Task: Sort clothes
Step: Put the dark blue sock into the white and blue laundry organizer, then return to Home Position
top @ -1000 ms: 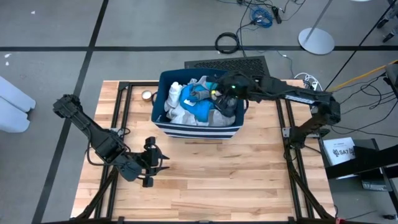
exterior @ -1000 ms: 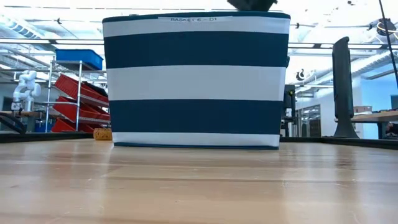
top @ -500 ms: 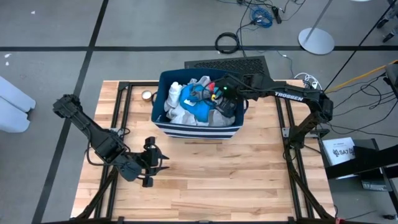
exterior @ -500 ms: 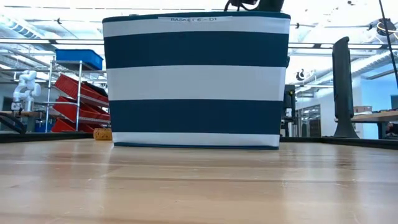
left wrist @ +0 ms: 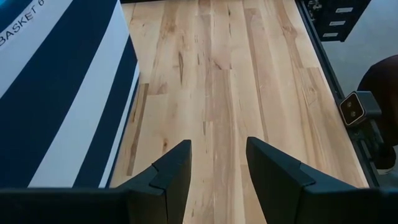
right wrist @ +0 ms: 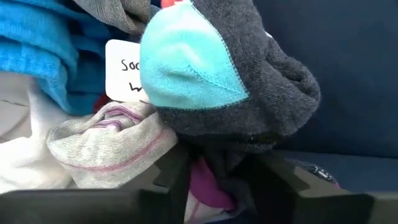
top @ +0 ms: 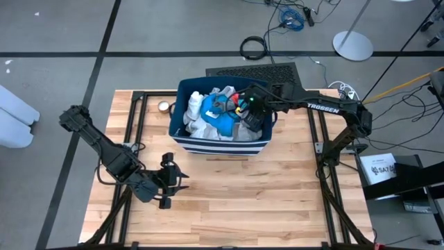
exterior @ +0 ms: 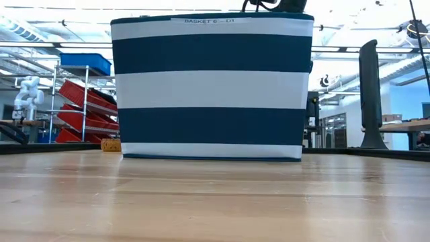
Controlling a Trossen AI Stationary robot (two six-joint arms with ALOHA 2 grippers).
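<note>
- The wooden table (top: 229, 201) is light, made of long planks, with black rails along its sides.
- The striped navy and white bin (top: 220, 144) sits near the far edge, and the clothes (top: 218, 118) are piled inside it.
- The right gripper (top: 244, 105) is down in the bin among the clothes; I cannot tell if it holds a dark grey sock with a teal heel (right wrist: 205, 68).
- The left gripper (top: 177, 180) waits over bare wood, fingers apart, holding nothing.
- Grey floor lies all around; red bins on shelves (exterior: 86, 111) stand in the room behind.
</note>
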